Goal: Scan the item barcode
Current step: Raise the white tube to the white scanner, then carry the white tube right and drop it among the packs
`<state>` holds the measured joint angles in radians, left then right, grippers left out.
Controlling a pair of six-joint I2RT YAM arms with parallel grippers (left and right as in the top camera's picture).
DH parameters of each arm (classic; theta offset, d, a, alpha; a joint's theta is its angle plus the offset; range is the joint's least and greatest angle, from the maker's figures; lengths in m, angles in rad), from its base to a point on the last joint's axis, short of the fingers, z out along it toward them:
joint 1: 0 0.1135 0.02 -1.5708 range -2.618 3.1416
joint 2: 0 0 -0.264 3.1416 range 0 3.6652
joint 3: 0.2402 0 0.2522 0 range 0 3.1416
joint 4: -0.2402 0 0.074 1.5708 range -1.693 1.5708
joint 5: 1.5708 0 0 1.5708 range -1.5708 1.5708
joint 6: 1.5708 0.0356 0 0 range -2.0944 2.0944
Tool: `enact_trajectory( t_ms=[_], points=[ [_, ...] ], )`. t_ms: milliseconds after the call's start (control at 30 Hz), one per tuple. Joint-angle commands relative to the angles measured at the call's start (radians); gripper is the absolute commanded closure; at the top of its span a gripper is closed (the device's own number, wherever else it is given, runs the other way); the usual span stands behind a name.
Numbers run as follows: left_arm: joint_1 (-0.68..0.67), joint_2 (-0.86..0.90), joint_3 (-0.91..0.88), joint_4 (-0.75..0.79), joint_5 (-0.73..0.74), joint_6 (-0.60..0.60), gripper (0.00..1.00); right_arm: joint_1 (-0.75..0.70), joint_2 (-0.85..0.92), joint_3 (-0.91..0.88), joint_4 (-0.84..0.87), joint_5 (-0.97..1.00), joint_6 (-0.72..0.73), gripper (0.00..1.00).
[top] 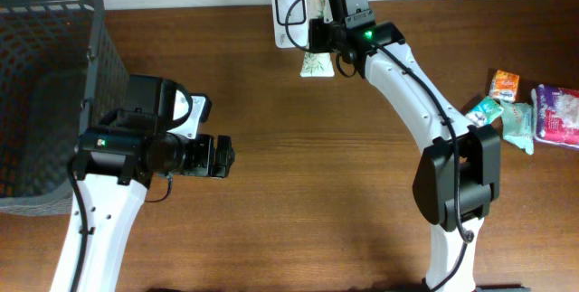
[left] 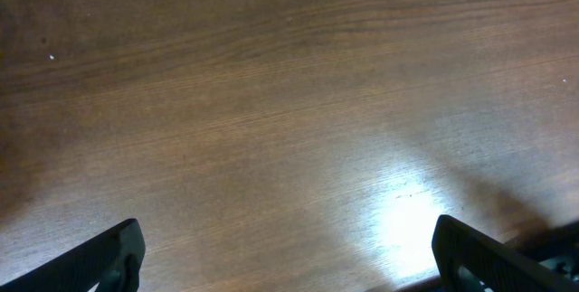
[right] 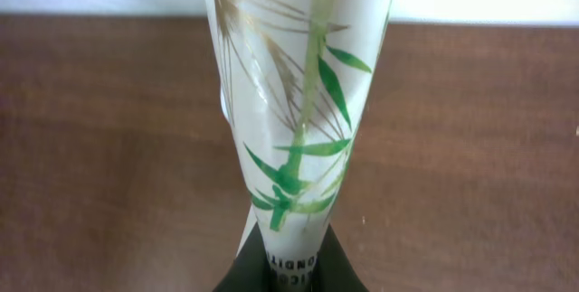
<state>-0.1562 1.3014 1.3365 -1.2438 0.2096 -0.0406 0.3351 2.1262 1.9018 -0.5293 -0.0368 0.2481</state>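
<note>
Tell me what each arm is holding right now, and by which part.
Right jaws are shut on the white bamboo-print tube, pinching its middle. Left jaws stand open over the table, holding nothing.

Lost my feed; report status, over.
Left gripper open above table. Right gripper shut on bamboo-print tube at far edge. Basket, packets well clear.

Counter [top: 271, 147]: brown wood-grain top, with a bright patch of glare in the left wrist view. A dark mesh basket [top: 45, 75] stands at its left end. Near the right end, close together, lie an orange packet [top: 505, 83], pale green packets [top: 508, 118] and a purple-and-white pack [top: 556, 116].
</note>
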Motion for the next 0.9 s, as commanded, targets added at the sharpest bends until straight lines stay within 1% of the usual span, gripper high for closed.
enact_trajectory(
  t_ms=[0,33,100,167,200,267,333,400,633,700,767,867],
  points=[
    [-0.003,-0.005,0.002,0.002,0.003,0.023,0.01,0.004,0.024,0.020,0.092,0.016,-0.002,0.96],
    [-0.003,-0.005,0.002,0.002,0.003,0.023,0.01,0.004,0.043,0.020,0.159,-0.025,0.044,0.96],
    [-0.003,-0.005,0.002,0.002,0.003,0.023,0.01,0.004,0.061,0.020,0.278,-0.113,0.060,0.96],
    [-0.003,-0.005,0.002,0.002,0.003,0.023,0.01,0.004,0.081,0.020,0.392,-0.109,0.128,0.96],
    [-0.003,-0.005,0.002,0.002,0.003,0.023,0.01,0.005,0.101,0.020,0.424,-0.109,0.128,0.96],
    [-0.003,-0.005,0.002,0.002,0.003,0.023,0.01,0.006,0.144,0.020,0.445,-0.109,0.151,0.96],
    [-0.003,-0.005,0.002,0.002,0.003,0.023,0.01,0.006,0.186,0.020,0.443,-0.114,0.205,0.96],
    [-0.003,-0.005,0.002,0.002,0.003,0.023,0.01,0.006,0.187,0.021,0.439,-0.128,0.206,0.96],
    [-0.003,-0.005,0.002,0.002,0.003,0.023,0.01,0.004,0.183,0.024,0.323,-0.155,0.201,0.96],
    [-0.003,-0.005,0.002,0.002,0.003,0.023,0.01,-0.001,0.161,0.055,0.300,-0.153,0.148,0.96],
    [-0.003,-0.005,0.002,0.001,0.003,0.023,0.01,-0.037,0.123,0.126,0.208,-0.151,0.149,0.96],
    [-0.003,-0.005,0.002,0.002,0.003,0.023,0.01,-0.174,0.074,0.233,-0.012,-0.150,0.149,0.96]
  ],
)
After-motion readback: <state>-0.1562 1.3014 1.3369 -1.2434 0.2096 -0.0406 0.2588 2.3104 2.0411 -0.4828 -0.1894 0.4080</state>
